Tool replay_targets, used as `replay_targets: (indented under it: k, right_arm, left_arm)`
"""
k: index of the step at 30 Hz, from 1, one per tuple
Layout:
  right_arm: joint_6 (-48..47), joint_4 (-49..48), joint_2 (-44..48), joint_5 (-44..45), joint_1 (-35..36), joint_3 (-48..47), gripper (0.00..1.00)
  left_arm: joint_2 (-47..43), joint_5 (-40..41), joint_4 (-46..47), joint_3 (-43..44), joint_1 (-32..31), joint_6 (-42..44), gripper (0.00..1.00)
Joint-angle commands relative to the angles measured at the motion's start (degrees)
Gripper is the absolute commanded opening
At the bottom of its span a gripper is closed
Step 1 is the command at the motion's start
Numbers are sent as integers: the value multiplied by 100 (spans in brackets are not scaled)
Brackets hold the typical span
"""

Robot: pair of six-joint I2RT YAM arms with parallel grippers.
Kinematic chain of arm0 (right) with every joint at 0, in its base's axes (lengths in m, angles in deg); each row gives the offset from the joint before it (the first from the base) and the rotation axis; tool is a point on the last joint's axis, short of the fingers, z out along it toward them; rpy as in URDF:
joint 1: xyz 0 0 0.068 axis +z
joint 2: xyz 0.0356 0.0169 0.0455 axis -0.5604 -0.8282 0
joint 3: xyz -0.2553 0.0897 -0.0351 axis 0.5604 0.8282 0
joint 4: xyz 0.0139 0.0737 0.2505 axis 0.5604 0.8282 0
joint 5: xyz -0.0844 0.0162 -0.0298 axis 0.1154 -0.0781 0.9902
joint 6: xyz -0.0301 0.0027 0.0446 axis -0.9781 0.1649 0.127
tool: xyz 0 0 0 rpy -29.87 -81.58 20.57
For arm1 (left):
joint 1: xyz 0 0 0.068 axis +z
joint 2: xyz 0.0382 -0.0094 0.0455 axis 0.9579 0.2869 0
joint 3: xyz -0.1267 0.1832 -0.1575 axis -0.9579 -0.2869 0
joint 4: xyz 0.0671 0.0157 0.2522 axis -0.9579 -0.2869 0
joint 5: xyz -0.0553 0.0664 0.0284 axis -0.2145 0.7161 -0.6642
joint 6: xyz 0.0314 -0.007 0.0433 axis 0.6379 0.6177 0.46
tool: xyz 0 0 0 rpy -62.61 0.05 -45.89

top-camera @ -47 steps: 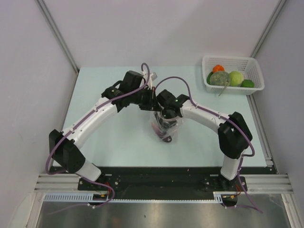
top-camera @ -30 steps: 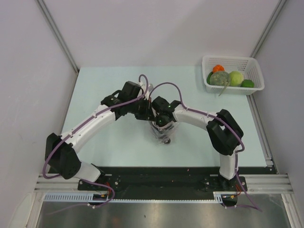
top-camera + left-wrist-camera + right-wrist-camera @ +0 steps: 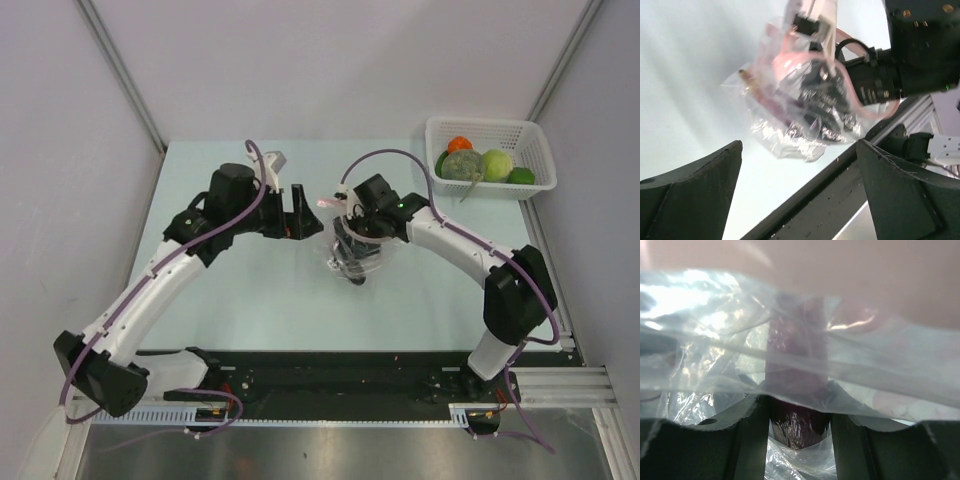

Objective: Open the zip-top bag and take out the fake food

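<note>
My right jaws seem clamped on the eggplant (image 3: 799, 427) inside the bag (image 3: 790, 130); my left jaws hang apart, so lifting may drag the bag along.

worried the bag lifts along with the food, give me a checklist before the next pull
1. Grip: right fingers flank the purple toy eggplant, which fills their gap: ok.
2. Mouth of clear crinkly zip-top bag open: ok, right fingers reach in.
3. Bag restrained: not ok, left fingers open, apart from it.
4. Plastic pinched in grip: cannot tell.
5. Room in white mesh basket: ok.
</note>
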Motion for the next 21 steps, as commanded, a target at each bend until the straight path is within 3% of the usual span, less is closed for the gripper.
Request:
replay_targets:
  k: [1, 3, 8, 14, 18, 21]
  right_arm:
    - [297, -384, 255, -1159, -391, 36, 8]
    - [351, -489, 299, -1501, -479, 54, 8]
    - [517, -692, 457, -2012, -646, 186, 8]
    - [641, -868, 572, -2364, -638, 283, 8]
    - [606, -877, 598, -2444, -611, 335, 8]
    - [527, -780, 598, -2321, -681, 370, 8]
  left_arm:
    - [-311, -64, 147, -299, 405, -139, 99]
    - [-241, -502, 304, -817, 773, -489, 97]
    - [22, -2366, 2138, -2093, 1381, -1404, 98]
    - [603, -2894, 2985, -2120, 1408, -2073, 99]
    - [726, -3255, 4458, -2506, 1408, -3038, 98]
    - [621, -3194, 3992, -2533, 1408, -2918, 99]
